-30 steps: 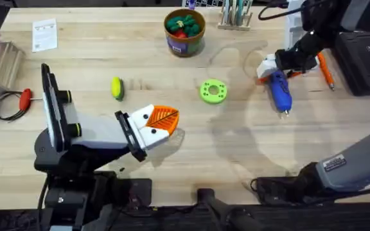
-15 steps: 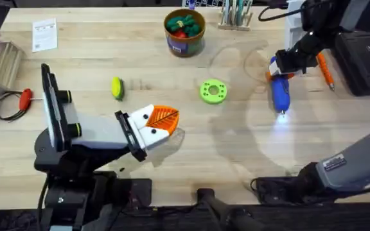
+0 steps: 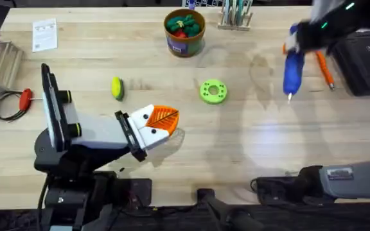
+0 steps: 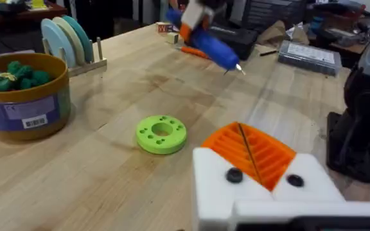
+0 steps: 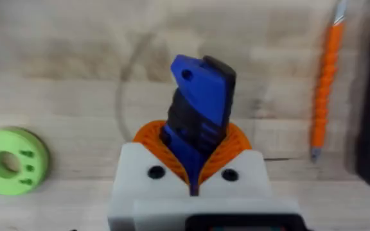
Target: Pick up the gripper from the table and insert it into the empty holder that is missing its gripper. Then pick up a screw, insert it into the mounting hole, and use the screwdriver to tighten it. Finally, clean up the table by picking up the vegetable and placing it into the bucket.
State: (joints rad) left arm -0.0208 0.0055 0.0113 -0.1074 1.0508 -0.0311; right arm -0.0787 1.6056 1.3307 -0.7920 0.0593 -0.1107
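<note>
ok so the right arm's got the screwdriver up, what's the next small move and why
Probably carry the screwdriver toward the left gripper. The right gripper is shut on it and holds it off the table, tip down, while the mount it likely must tighten sits far across the table.

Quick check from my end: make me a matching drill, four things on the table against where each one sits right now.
Things:
1. screwdriver
2. vegetable
3. bucket
4. green disc with holes

Places:
A. at the table's far edge, holding toy vegetables
B. lying on the wood beyond the left pincer
C. lifted in the right pincer
D. flat near the table's middle

Pairs: 1-C, 2-B, 3-A, 4-D
</note>
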